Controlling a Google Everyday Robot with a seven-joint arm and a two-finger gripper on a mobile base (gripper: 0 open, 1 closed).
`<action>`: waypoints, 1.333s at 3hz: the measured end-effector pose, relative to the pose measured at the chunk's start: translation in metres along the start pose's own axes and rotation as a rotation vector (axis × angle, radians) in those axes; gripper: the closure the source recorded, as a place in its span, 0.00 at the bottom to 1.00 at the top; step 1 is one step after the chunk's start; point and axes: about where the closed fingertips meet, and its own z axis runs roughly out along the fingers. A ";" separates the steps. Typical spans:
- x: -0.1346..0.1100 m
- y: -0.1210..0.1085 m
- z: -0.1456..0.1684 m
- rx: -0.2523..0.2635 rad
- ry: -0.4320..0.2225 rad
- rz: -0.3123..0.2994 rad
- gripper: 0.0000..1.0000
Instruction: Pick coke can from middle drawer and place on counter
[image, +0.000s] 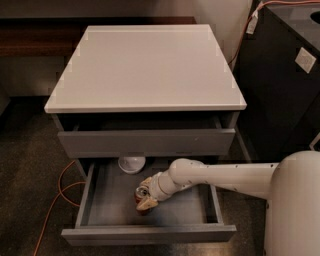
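Inside middle drawer (106, 201), end effector (145, 199) at red, silver-topped coke can (141, 192).

We found the middle drawer (111, 201) pulled well out, its dark-grey floor exposed. The small red coke can (139, 195) stood near the middle of that floor, silver top up, partly covered by the gripper (146, 200) right at it. Above, we saw the counter (145, 67), a smooth pale slab overhanging the grey cabinet.
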 end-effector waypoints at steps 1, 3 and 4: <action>-0.014 0.007 -0.007 -0.003 -0.009 -0.038 0.67; -0.061 0.004 -0.039 -0.006 0.015 -0.143 1.00; -0.094 0.004 -0.061 -0.008 0.025 -0.210 1.00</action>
